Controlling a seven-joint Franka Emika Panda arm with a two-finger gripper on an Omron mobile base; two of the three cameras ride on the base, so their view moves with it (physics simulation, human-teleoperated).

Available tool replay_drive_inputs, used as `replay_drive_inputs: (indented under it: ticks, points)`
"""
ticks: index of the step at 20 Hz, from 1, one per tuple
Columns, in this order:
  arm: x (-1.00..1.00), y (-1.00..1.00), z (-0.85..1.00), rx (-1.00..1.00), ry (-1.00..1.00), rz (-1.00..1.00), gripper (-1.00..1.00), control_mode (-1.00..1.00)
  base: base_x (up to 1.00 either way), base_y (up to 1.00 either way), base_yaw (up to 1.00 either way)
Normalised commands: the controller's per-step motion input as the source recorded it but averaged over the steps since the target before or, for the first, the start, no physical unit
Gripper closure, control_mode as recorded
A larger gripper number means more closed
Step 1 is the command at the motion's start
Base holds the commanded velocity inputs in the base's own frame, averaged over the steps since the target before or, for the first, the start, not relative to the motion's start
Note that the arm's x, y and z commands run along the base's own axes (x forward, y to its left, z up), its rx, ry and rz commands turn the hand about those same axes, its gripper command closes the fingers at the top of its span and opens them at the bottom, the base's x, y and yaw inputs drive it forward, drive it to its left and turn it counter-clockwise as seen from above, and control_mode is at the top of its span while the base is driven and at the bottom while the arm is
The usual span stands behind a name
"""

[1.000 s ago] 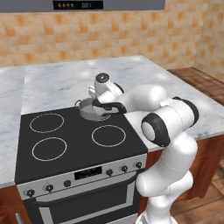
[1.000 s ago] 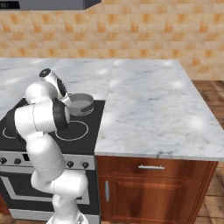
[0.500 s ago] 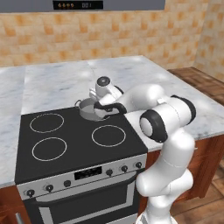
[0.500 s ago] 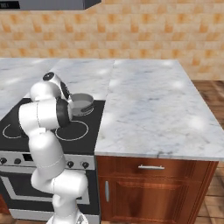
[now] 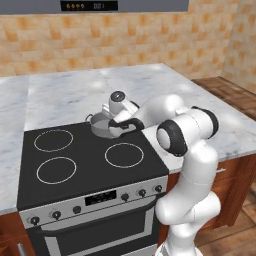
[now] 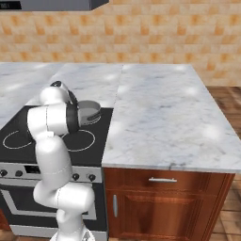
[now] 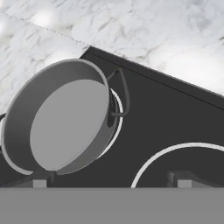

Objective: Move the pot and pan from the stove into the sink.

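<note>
Looking over the arm, you see white marble counter [image 5: 65,97] wrapping a black glass stove [image 5: 80,165] with tan tiled wall [image 5: 100,35] behind and wood cabinets [image 6: 164,202] below. Count four white ring burners [image 5: 124,154] and one silver pot [image 5: 101,125]. Your pot sits upright on the back right burner, mouth up, its two loop handles [image 7: 120,94] lying along a line that runs roughly left to right across the stove in the left base view. Your gripper [image 7: 109,180] hovers just above the pot's near rim with its fingers spread wide, holding nothing.
</note>
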Motion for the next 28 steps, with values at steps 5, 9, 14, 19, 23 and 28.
replay_drive_inputs:
  ticks: [5,9,14,19,23,28]
  points:
    - [0.22,0.0,-0.19,0.0,0.0,0.0,-1.0,-1.0,0.0,0.0,0.0]
    - [0.24,0.0,-0.16,0.0,0.0,0.0,-1.0,-1.0,0.0,0.0,0.0]
    - [0.24,0.0,-0.17,0.0,0.0,0.0,-1.0,-1.0,0.0,0.0,0.0]
    - [0.22,0.0,-0.24,0.0,0.02,0.0,-1.0,-1.0,0.0,0.0,0.0]
    - [0.24,0.0,-0.26,0.0,0.03,0.0,-1.0,-1.0,0.0,0.0,0.0]
    - [0.23,0.0,-0.25,0.0,0.03,0.0,-1.0,-1.0,0.0,0.0,0.0]
